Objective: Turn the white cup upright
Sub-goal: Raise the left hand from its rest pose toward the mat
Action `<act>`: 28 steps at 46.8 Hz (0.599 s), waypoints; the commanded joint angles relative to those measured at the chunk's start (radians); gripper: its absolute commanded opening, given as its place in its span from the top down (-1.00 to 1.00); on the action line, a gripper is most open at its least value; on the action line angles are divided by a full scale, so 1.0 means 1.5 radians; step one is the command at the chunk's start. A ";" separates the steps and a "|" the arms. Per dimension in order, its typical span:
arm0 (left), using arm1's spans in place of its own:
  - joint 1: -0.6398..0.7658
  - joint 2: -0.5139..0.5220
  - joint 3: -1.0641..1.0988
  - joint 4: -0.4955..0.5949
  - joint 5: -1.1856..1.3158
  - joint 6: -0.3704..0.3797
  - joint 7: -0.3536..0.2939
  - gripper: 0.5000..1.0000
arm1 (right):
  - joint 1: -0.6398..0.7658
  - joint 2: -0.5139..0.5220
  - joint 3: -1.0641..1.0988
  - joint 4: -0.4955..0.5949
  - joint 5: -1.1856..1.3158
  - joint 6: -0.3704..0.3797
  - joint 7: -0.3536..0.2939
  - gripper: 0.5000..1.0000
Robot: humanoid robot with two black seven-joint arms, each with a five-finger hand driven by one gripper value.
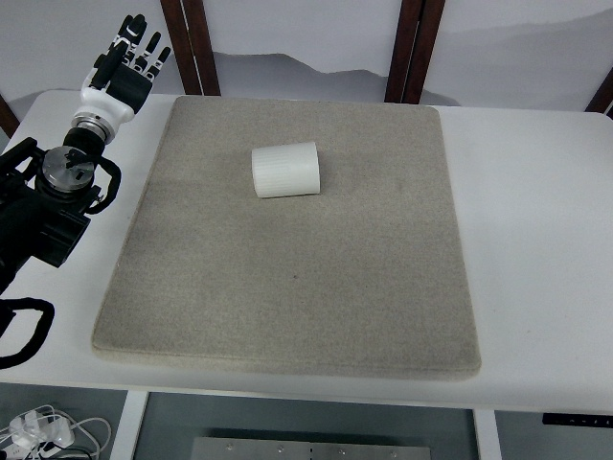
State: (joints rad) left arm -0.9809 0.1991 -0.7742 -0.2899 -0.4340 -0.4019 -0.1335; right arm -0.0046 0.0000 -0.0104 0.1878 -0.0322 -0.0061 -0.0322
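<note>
A white ribbed cup (pixel 285 170) lies on its side on the upper middle of a grey felt mat (pixel 287 287). My left hand (pixel 131 55) hovers over the table's far left corner, well left of the cup, with its fingers spread and nothing in them. Its black arm (pixel 48 201) comes in along the left edge. The right arm does not show.
The mat covers most of a white table (pixel 536 240). Dark wooden posts (pixel 192 43) (pixel 414 48) stand behind the far edge. White cables (pixel 43 431) lie on the floor at the bottom left.
</note>
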 commanded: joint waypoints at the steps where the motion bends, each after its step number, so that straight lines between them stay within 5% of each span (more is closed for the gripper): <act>1: -0.001 0.000 0.004 0.000 0.001 0.000 0.000 -0.99 | 0.000 0.000 0.001 0.000 0.000 0.000 0.000 -0.81; 28: -0.010 0.023 -0.002 0.004 0.000 -0.009 0.000 -0.99 | 0.000 0.000 0.000 0.001 0.000 0.000 0.000 -0.81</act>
State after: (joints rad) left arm -0.9969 0.2322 -0.7784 -0.2807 -0.4353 -0.4027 -0.1335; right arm -0.0044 0.0000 -0.0100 0.1876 -0.0322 -0.0061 -0.0322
